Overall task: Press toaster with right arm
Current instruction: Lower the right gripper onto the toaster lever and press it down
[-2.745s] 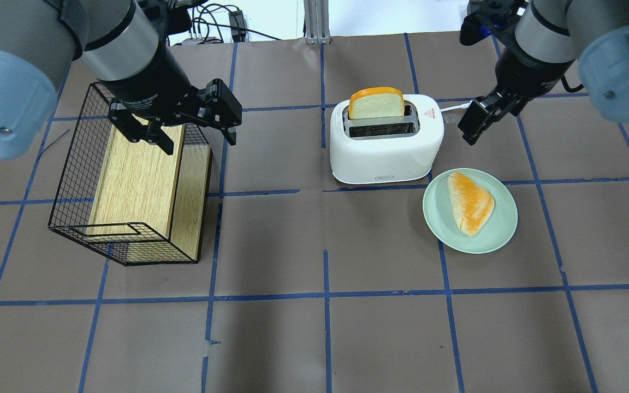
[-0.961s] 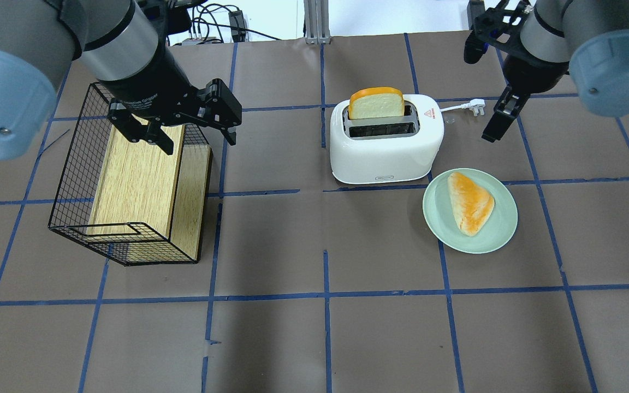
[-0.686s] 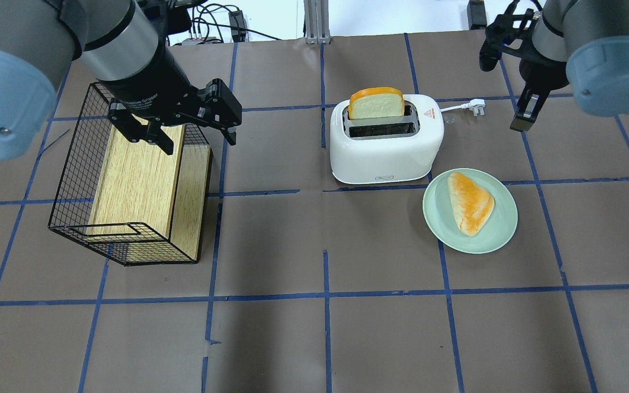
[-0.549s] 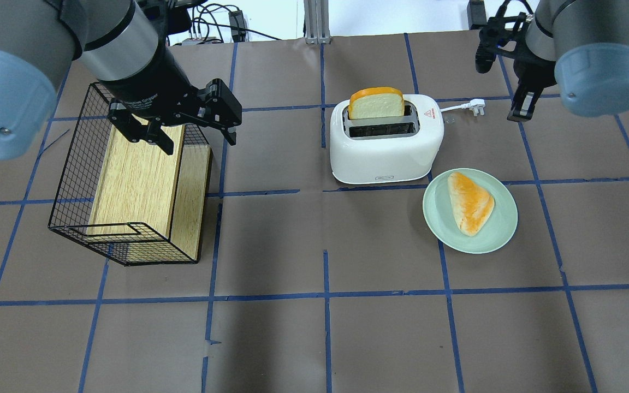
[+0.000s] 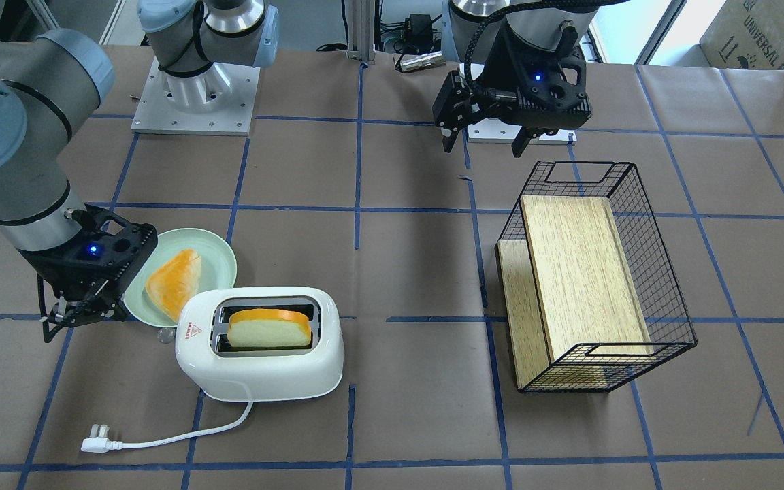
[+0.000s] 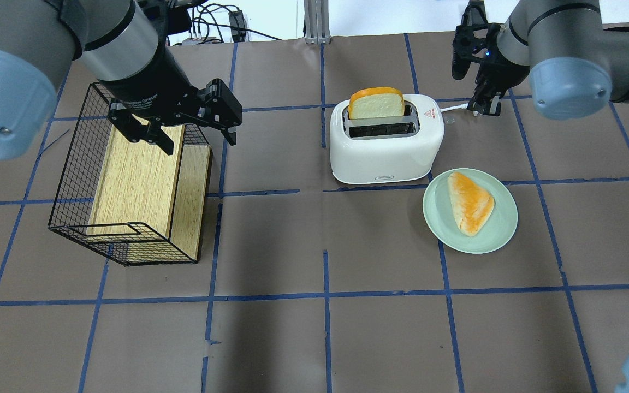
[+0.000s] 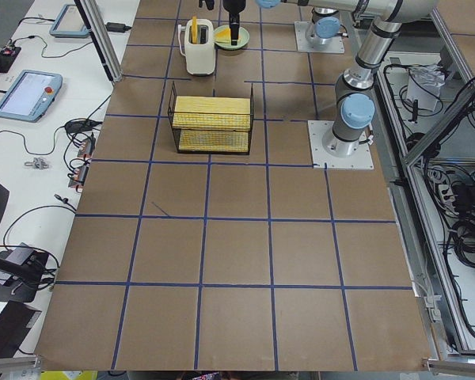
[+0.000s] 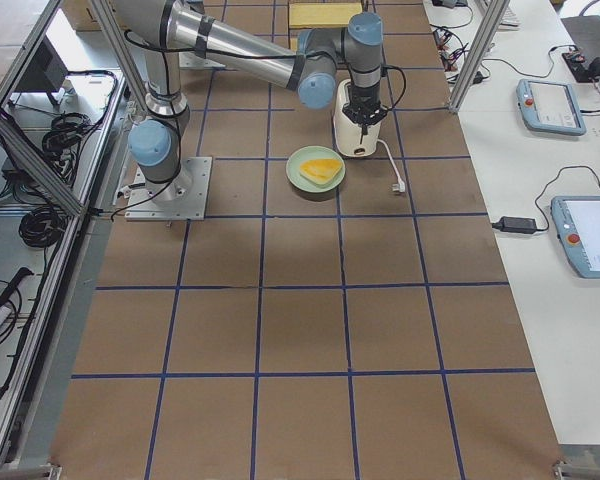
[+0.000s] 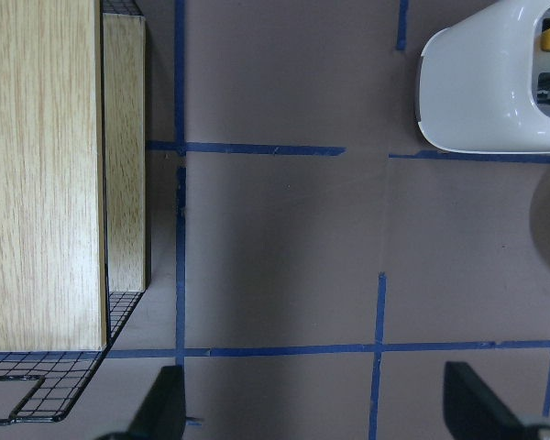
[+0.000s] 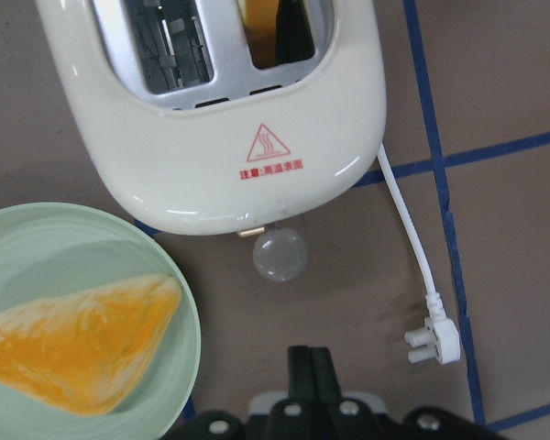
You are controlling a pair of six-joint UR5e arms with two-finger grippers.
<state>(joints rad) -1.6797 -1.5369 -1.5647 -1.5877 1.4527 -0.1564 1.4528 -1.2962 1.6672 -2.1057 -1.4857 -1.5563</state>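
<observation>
The white toaster (image 6: pixel 385 150) stands mid-table with a bread slice (image 6: pixel 375 103) in its far slot, and it also shows in the front view (image 5: pixel 263 367). Its round lever knob (image 10: pixel 280 254) sticks out of the end with the red triangle sticker. My right gripper (image 6: pixel 484 105) is shut and empty. It hovers just beyond that end, over the white cord (image 6: pixel 454 107), and the right wrist view shows the knob straight ahead of its fingertips (image 10: pixel 307 367). The plug (image 10: pixel 435 344) lies beside them. My left gripper (image 6: pixel 200 139) is open and empty above the wire basket.
A pale green plate (image 6: pixel 434 218) with a triangular bread piece (image 6: pixel 470 202) sits on the robot's side of the toaster's lever end. A black wire basket (image 6: pixel 74 164) holding wooden boards (image 6: pixel 137 174) stands on the left.
My right gripper drew off to the right and further away, turned its wrist, then came back left to the toaster's lever end. The left arm and the toaster have not moved.
</observation>
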